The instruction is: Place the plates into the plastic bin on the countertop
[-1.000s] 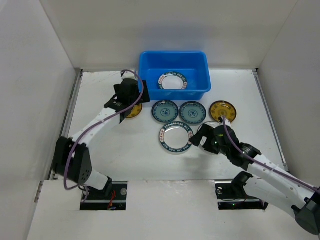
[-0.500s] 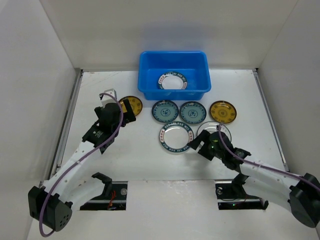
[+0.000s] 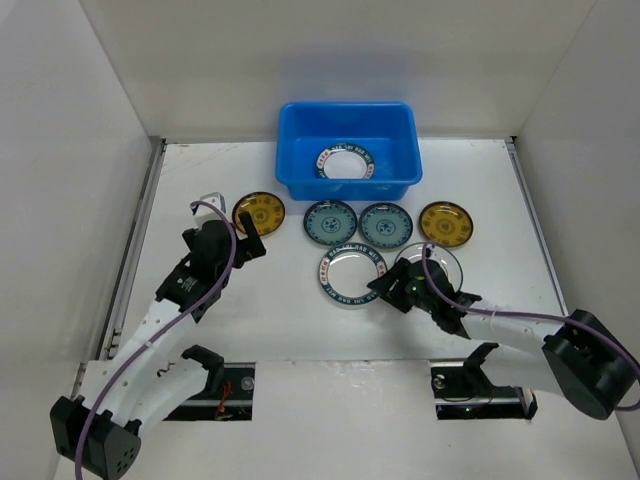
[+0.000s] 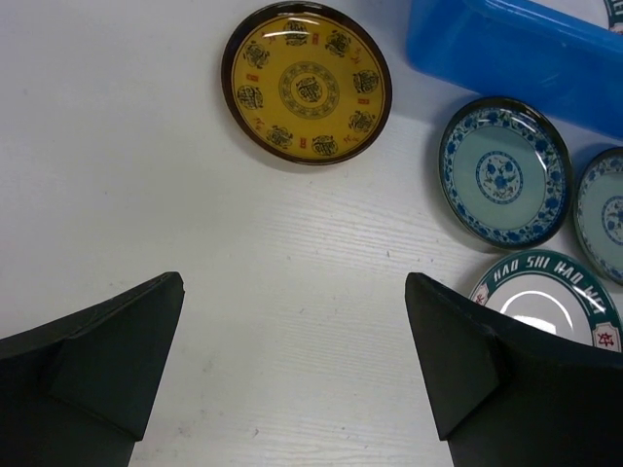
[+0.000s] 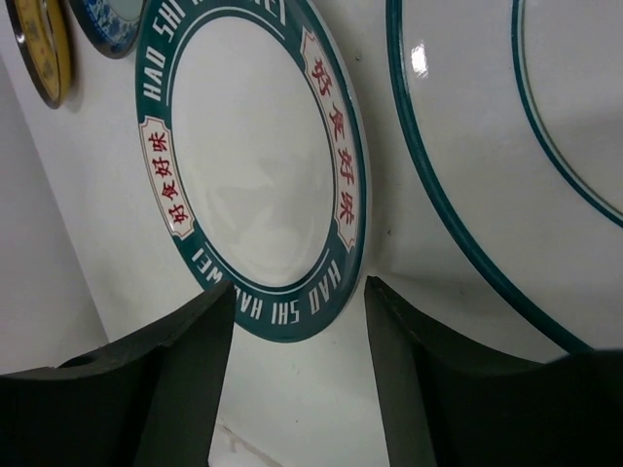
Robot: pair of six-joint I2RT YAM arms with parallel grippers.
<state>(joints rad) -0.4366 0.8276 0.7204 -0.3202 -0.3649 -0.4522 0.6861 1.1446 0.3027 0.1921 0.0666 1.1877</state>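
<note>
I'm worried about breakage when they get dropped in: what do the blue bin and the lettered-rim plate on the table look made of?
The blue bin looks like moulded plastic: uniform bright colour, rounded corners, a soft satin sheen. The lettered-rim plate is glossy, with a bright glare patch in the left wrist view. It could be glazed ceramic or melamine; the pictures cannot settle which.

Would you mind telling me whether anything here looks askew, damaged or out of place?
Nothing stands out. One plate lies flat inside the blue bin, and the other six plates lie flat and unbroken on the countertop.
</note>
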